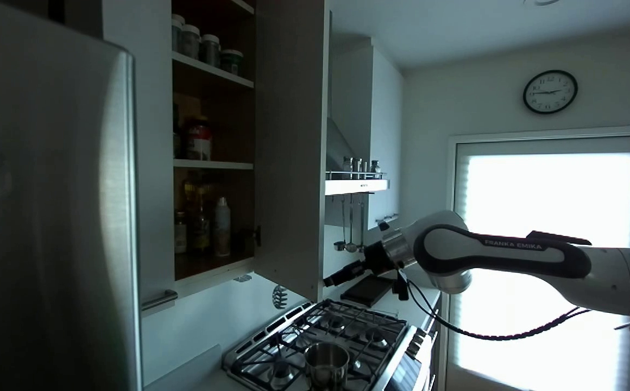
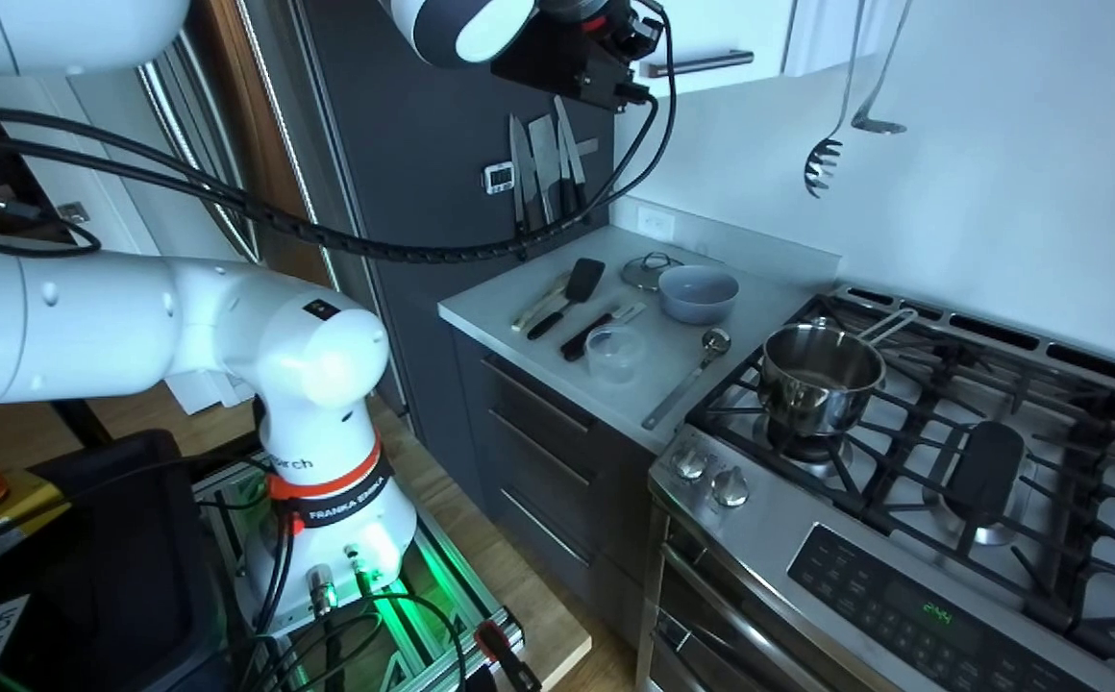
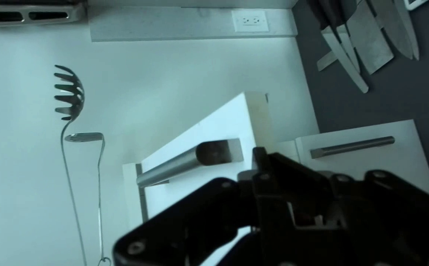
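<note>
My gripper [image 1: 329, 281] is at the free edge of the open white cabinet door [image 1: 291, 146], near its lower corner. In the wrist view, the dark gripper [image 3: 267, 154] looks shut, its fingertips together and no object visible between them. Just beyond them lies the cream side edge [image 3: 259, 118] of the door. Whether they touch it, I cannot tell. A metal bar handle [image 3: 177, 164] sits on the door's outer face, left of the fingers. My fingertips are near the top of the frame in an exterior view, where the dark gripper body [image 2: 567, 58] shows.
Inside the cabinet, shelves [image 1: 213, 164] hold jars, bottles and a spray can [image 1: 222, 228]. Below stands a stove [image 1: 342, 326] with a steel pot [image 2: 819, 375]. Utensils hang on the wall, including a pasta spoon [image 3: 70, 94]. Knives [image 3: 362, 37] hang on a dark panel.
</note>
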Tool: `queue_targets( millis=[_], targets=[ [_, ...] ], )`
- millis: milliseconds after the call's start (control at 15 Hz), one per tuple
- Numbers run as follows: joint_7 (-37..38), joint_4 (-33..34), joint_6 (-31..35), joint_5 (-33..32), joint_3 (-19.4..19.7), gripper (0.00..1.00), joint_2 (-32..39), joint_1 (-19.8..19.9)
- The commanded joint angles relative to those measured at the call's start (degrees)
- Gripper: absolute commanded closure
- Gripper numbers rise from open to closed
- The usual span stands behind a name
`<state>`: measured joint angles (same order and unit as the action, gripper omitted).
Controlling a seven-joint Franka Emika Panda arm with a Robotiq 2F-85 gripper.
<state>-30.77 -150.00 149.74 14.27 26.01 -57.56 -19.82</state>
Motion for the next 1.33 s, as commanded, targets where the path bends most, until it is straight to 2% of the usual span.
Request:
queue_targets(
  millis=[0, 400, 533, 600, 667, 733, 867, 1000, 1267],
  targets=[
    [-1.59, 0.77, -0.66, 2.75, 0.40, 0.99, 0.60, -6.76],
    [-4.98, 1.73, 5.04, 5.37, -2.27, 0.99, 3.03, -10.87],
    [-5.45, 2.72, 3.26, 4.29, -2.77, 0.99, 4.48, -11.34],
    [-5.11, 3.40, 0.64, 3.47, -3.19, 0.95, 4.95, -10.89],
    [-4.68, 3.87, -1.39, 3.04, -3.50, 0.70, 5.04, -10.79],
    [-4.09, 4.19, -3.41, 2.57, -4.06, 0.68, 5.30, -10.13],
    [-2.62, 4.99, -8.00, 1.45, -6.20, 0.56, 5.66, -6.98],
    [-1.85, 5.65, -11.36, 0.78, -8.07, 0.40, 5.25, -4.31],
    [3.92, 6.23, -13.24, -3.87, -14.58, 0.09, 4.44, 5.00]
  ],
)
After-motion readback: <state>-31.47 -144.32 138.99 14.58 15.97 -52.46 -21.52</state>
